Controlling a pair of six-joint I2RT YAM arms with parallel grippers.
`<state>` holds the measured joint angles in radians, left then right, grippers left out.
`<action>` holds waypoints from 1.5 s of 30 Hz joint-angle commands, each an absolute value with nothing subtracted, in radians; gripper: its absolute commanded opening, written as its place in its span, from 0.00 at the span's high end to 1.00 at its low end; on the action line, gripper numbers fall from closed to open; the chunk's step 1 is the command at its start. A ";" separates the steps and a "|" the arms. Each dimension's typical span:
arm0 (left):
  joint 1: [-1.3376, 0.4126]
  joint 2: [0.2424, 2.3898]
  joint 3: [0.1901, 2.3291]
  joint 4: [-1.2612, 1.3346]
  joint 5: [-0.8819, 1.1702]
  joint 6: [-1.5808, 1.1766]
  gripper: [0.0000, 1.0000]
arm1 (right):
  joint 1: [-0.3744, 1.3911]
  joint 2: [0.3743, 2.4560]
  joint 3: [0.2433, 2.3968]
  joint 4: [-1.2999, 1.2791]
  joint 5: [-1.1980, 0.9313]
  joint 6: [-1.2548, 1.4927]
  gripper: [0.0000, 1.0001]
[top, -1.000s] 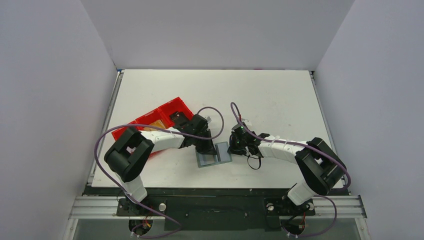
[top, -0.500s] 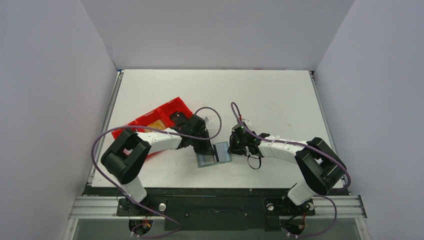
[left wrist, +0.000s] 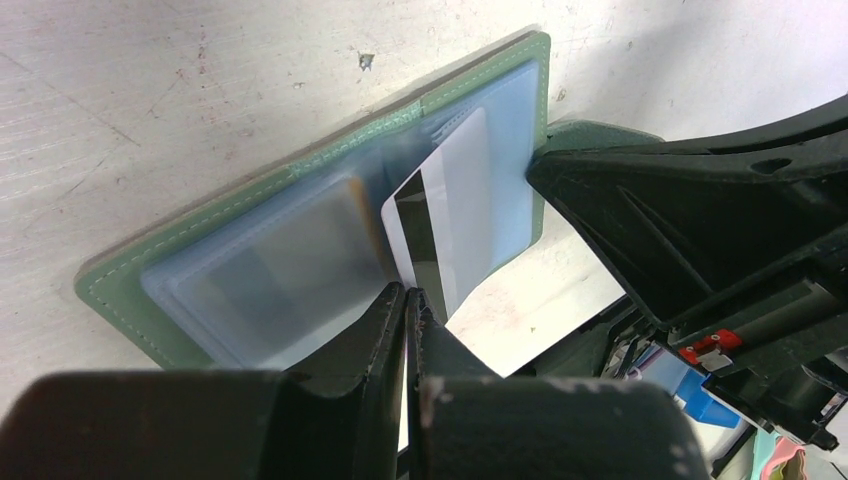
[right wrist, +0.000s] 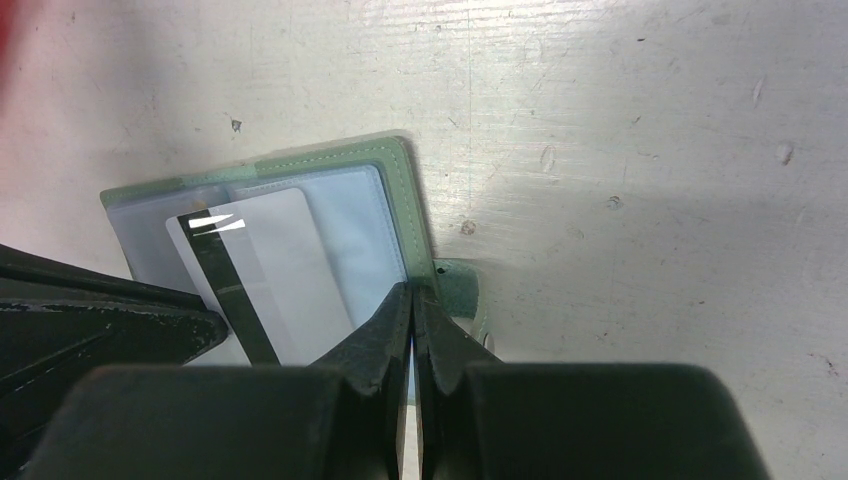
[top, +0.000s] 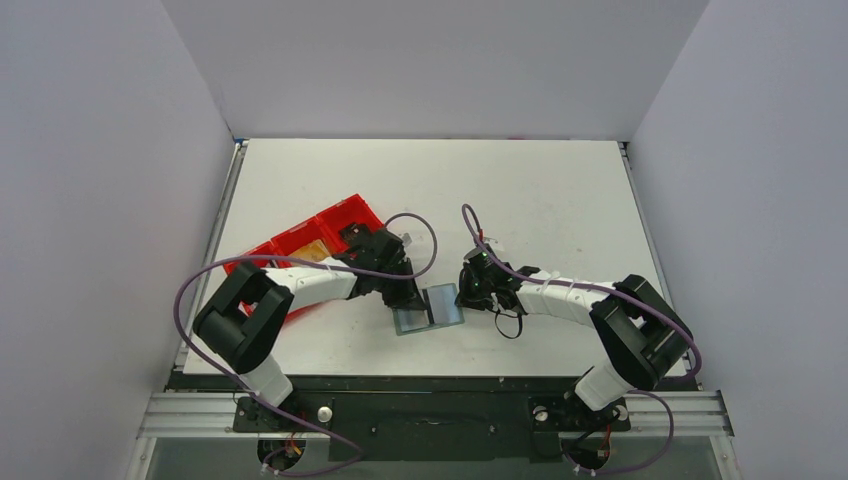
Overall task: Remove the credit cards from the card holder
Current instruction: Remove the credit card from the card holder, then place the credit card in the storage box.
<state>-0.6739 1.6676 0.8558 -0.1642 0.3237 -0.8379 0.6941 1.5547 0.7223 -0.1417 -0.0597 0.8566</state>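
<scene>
The small, flat grey-green card holder [left wrist: 118,291] lies opened out on the white table [top: 540,190], between the two arms near the front edge, its clear plastic sleeves facing up. A thin white credit card [left wrist: 452,228] with a black magnetic stripe sticks out of one sleeve at a slant, about half free. The left gripper [left wrist: 405,300] has its jaws pressed nearly together on the card's lower corner. The right gripper [right wrist: 412,296] is closed to a slit on the holder's edge by its small tab, apparently pinning it. The step in hand looks like drawing this card out. The next move calls for a steady pull along the sleeve's opening while the holder stays pinned. The red three-compartment plastic tray [top: 345,214] sits further left, with a tan-yellow card [top: 313,249] in its middle compartment.
</scene>
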 commanded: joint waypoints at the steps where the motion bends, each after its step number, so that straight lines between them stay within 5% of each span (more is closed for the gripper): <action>1: -0.663 1.614 0.844 -0.175 0.341 -0.833 1.00 | 0.680 1.639 0.673 -0.166 0.039 0.842 1.00; 35: -0.604 1.455 0.779 -0.271 0.347 -0.752 1.00 | 0.680 1.486 0.759 -0.197 -0.015 0.807 1.00; 45: -0.582 1.397 0.784 -0.245 0.407 -0.751 1.00 | 0.681 1.356 0.815 -0.185 -0.102 0.791 0.54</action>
<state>-0.5999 1.4483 0.7746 -0.2661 0.3584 -0.7727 0.6868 1.4357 0.7574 -0.2123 -0.0692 0.8135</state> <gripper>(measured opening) 0.003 0.415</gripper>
